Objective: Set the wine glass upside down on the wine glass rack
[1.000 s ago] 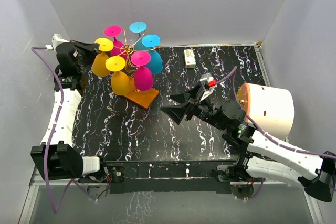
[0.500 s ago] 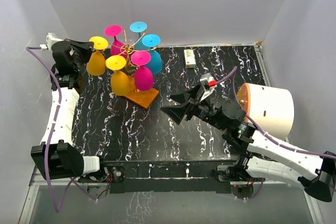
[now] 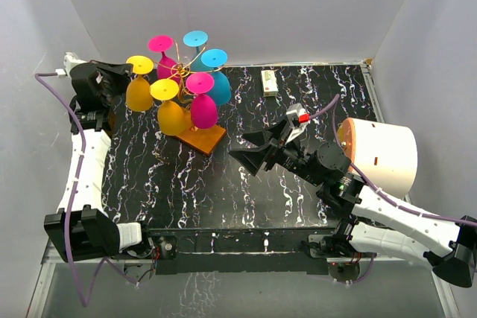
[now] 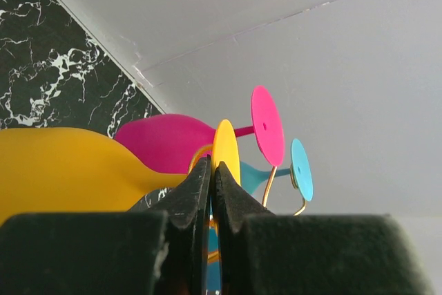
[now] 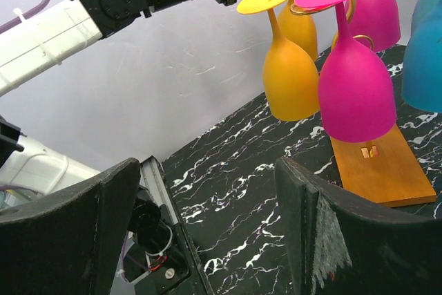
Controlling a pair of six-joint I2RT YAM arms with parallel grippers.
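My left gripper [image 4: 213,166] pinches the yellow wine glass [image 3: 139,94] beside the wine glass rack [image 3: 201,138]; right gripper [image 3: 240,147] spread; small box [image 3: 270,82] label unreadable.

Lab booth (white walls [image 3: 298,13], marbled table [image 3: 216,184]).

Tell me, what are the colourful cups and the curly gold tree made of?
The wine glasses look like plastic, maybe silicone: solid matte colours, not see-through. The rack looks like thin, shiny gold metal wire. Its base looks like smooth orange-brown wood.
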